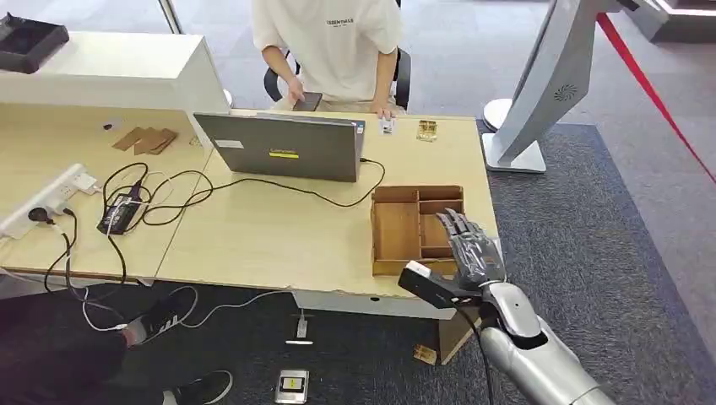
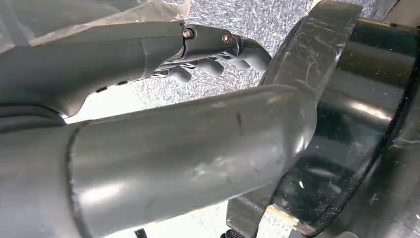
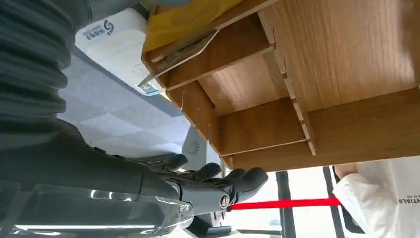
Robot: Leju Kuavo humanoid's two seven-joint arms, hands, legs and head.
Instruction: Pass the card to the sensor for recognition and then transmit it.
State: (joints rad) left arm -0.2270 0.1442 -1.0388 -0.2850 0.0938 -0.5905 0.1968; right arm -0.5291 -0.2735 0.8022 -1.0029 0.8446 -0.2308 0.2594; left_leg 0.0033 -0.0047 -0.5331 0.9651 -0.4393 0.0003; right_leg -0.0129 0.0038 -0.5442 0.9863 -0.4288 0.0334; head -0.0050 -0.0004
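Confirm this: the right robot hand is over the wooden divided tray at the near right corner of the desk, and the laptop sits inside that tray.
Not quite. The right robot hand is over the wooden tray, but the laptop sits on the desk behind and left of the tray, not in it. The head view shows this.

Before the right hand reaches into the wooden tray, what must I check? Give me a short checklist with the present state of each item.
1. Right hand holds nothing, fingers apart: ok.
2. Right hand is above the wooden tray, at its right compartments: ok.
3. Card visible in a tray compartment: cannot tell.
4. Laptop cable lies outside the tray: ok.
5. Person's hand is far from the tray: ok.
6. Left hand holds nothing: ok.
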